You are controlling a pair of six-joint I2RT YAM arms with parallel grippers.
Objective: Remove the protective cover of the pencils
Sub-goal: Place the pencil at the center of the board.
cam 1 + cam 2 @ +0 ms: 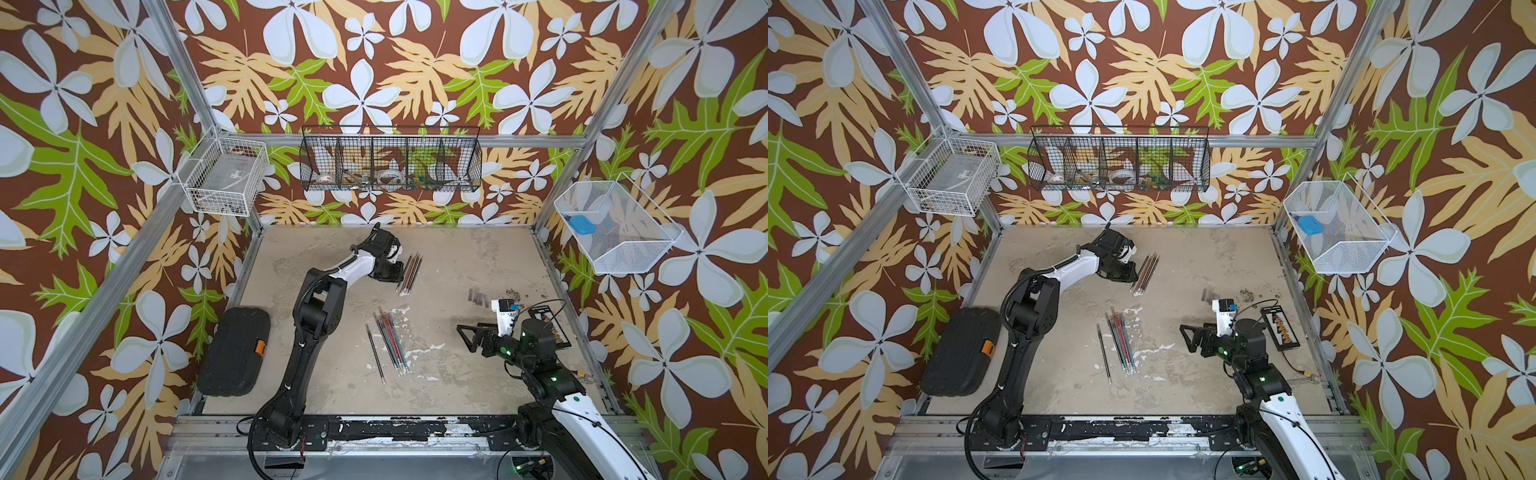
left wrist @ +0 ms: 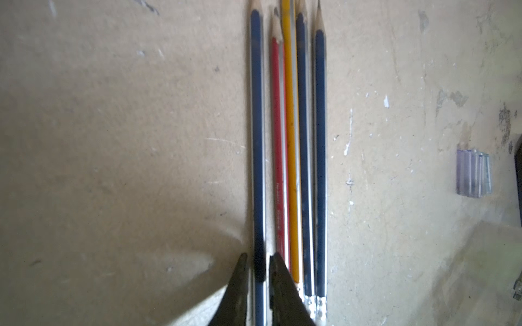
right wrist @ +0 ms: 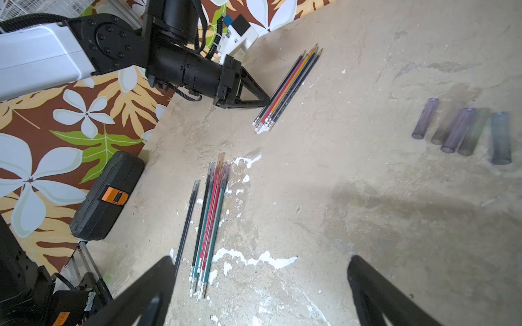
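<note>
The pencils lie in two groups on the worn beige tabletop (image 1: pixel 457 257). The far group (image 1: pixel 409 274) is five uncapped pencils with dark blue, red and yellow shafts. They lie side by side a little left of centre, with bare sharpened points toward the far wall and pale eraser ends toward the near edge.

The left gripper (image 2: pixel 258 258) sits at the eraser end of this group. Its two black fingers (image 2: pixel 282 282) stand narrowly apart on either side of the outermost dark blue pencil (image 2: pixel 257 141), which lies flat on the table. The pads do not press the pencil but stand just clear of it.

The near group (image 1: pixel 390 343), slim pencils with black, teal, red and grey shafts, lies near the middle of the table. Their far tips sit inside short smoky-translucent plastic tube covers (image 3: pixel 220 161). One lone dark pencil (image 1: pixel 375 353) lies just left of the rest, apart from them.

Five loose caps (image 3: pixel 463 129), tubes tinted purple, grey and teal, lie in a row right of centre, well apart from both groups. In both top views (image 1: pixel 478 296) (image 1: pixel 1209 296) they lie just beyond the right arm.

The right gripper (image 3: pixel 261 258) hangs over the table to the right of the near group, with its jaws spread wide and nothing between them.

A black plastic tool case (image 1: pixel 235 353) with an orange latch lies at the left edge.
</note>
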